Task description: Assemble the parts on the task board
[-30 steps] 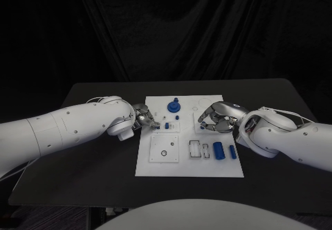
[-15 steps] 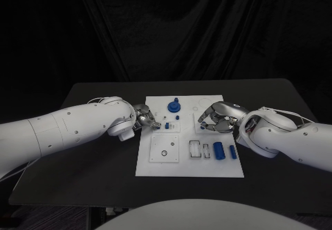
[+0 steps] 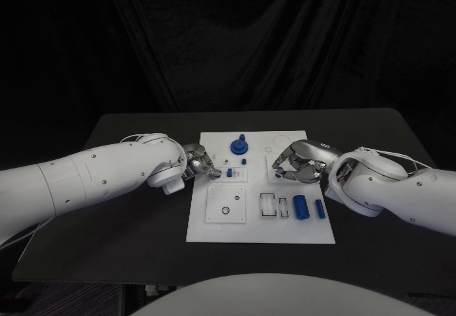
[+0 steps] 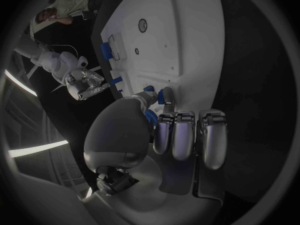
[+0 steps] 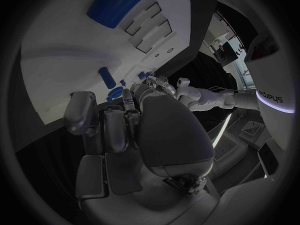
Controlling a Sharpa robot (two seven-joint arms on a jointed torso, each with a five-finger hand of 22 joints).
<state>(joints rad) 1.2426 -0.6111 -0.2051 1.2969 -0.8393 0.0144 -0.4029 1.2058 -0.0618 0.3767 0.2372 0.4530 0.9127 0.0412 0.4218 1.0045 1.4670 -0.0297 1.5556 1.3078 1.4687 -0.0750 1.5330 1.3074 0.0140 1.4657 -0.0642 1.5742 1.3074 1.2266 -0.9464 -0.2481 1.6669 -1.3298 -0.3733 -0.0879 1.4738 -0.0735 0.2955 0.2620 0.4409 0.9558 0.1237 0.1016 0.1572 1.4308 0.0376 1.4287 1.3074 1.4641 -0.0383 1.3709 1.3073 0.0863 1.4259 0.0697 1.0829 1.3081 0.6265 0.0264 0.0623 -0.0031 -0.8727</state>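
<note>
Now the left hand (image 3: 201, 164) hovers at the white plastic task board (image 3: 228, 227), fingers pinching a small blue peg (image 4: 160, 96) over the small clear plate on the board's left side. Opposite, the right hand (image 3: 294, 164) is curled; whether it grips anything, I cannot tell. Beyond it, a blue knobbed part (image 3: 240, 145) stands seated; a blue cylinder (image 3: 299, 206) lies loose on the board over the black worktop (image 3: 124, 224). Mostly undone, I'd say. The left wrist view reveals the peg's pinch.

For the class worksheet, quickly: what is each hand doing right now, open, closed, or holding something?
Left hand: fingers curled at a small blue part; whether it grips cannot be told.
Right hand: fingers curled in; contents cannot be told.
</note>
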